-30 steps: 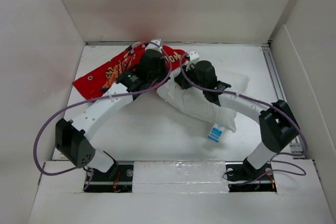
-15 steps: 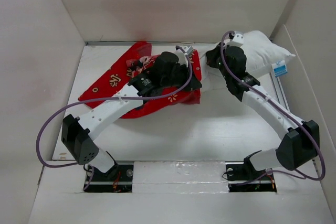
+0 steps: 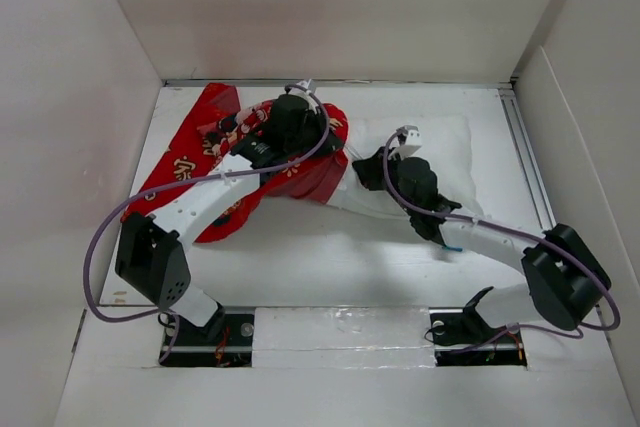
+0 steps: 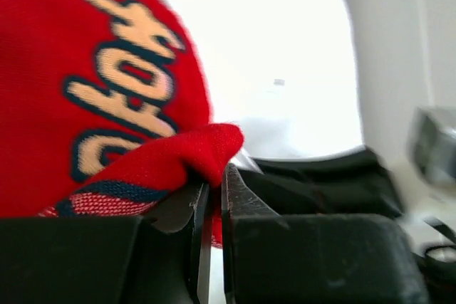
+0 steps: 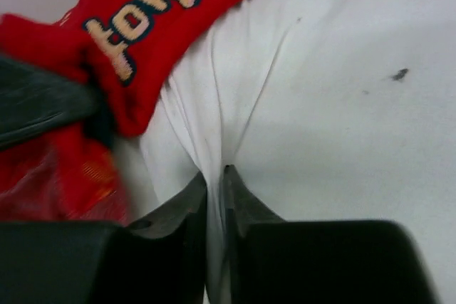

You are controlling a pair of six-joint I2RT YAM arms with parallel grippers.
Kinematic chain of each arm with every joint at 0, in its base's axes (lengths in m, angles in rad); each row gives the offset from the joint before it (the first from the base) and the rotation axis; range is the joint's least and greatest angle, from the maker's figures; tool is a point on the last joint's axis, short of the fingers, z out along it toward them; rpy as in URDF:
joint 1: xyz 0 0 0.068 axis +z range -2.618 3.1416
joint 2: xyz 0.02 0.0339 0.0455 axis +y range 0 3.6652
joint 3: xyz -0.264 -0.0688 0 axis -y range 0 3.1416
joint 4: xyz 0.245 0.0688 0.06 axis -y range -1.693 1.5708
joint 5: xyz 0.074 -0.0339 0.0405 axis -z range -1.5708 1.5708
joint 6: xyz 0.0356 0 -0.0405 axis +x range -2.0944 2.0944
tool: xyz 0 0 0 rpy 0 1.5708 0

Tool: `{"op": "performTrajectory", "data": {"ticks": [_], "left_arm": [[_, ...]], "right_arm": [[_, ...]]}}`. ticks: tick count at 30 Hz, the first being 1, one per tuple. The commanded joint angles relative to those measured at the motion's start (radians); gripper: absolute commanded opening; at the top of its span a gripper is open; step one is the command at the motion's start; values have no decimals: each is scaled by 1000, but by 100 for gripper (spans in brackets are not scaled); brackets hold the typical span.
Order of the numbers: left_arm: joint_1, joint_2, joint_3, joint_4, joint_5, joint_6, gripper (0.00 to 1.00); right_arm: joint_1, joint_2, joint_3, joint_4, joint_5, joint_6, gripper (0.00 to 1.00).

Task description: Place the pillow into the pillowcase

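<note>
Pillow (image 3: 450, 157): white, on my table (image 3: 300, 247), one end touching the red pillowcase (image 3: 195, 152). My left hand (image 4: 211, 190) is clamped on the pillowcase hem. My right hand (image 5: 215, 179) pinches a fold of the pillow.

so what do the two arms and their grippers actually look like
Both match: the left arm and right arm have white tube-like links joined by chunky black joint housings, and a thin purple cable loops loosely along each. The left gripper and right gripper have two flat matte-black fingers tapering to narrow tips.
</note>
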Motion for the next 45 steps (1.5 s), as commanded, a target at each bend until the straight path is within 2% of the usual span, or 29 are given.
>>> {"op": "performTrajectory", "data": {"ticks": [1, 2, 4, 5, 6, 8, 11, 15, 17, 20, 22, 25, 29, 31, 32, 33, 34, 37, 38, 39, 40, 43, 45], "left_arm": [[63, 42, -38, 97, -52, -5, 0], [84, 42, -59, 85, -52, 8, 0], [126, 42, -68, 85, 0, 26, 0], [152, 33, -79, 85, 20, 37, 0], [152, 33, -79, 76, 21, 51, 0], [152, 21, -64, 65, 21, 80, 0], [152, 1, -41, 42, 50, 94, 0], [152, -17, -32, 33, 71, 103, 0], [152, -18, -21, 22, 85, 103, 0], [152, -27, 1, 8, 97, 114, 0], [152, -36, 14, -2, 97, 114, 0], [152, -45, 36, -12, 106, 124, 0], [152, -56, 56, -12, 151, 124, 0], [152, -45, 65, -22, 186, 124, 0], [152, -45, 65, -22, 186, 124, 0], [152, -45, 65, -22, 203, 124, 0], [152, -45, 65, -22, 212, 124, 0], [114, -15, 65, -35, 203, 124, 0], [114, -1, 92, -48, 203, 124, 0], [103, 40, 93, -38, 250, 124, 0], [103, 41, 93, -38, 251, 124, 0], [103, 82, 84, 16, 299, 94, 0], [51, 122, 109, 25, 309, 74, 0]], "right_arm": [[0, -88, -52, 150, -227, -1, 21], [-9, -117, -72, 150, -291, -33, 54], [-9, -207, -72, 75, -307, -102, 88], [-9, -235, -57, 21, -292, -172, 100], [-9, -261, -57, -72, -237, -197, 100], [0, -314, -31, -145, -210, -258, 100], [12, -314, 46, -296, -141, -363, 100], [53, -204, 103, -396, -42, -352, 100], [102, -161, 115, -396, -14, -378, 100], [184, -89, 147, -396, 140, -435, 100], [193, -24, 169, -387, 173, -452, 100], [193, 107, 189, -268, 254, -489, 100], [158, 243, 250, -151, 434, -443, 100], [143, 252, 262, -79, 453, -400, 89], [126, 263, 288, -79, 453, -377, 73], [114, 263, 307, -68, 428, -362, 32], [100, 274, 325, -68, 358, -342, 0], [54, 232, 368, -79, 162, -291, 0], [29, 206, 377, -68, 34, -262, 0], [-26, 127, 355, 11, -200, -186, 0], [-26, 126, 354, 12, -202, -185, 0], [-63, 84, 365, 52, -375, -133, 0], [-63, 74, 376, 51, -388, -121, 0]]}}
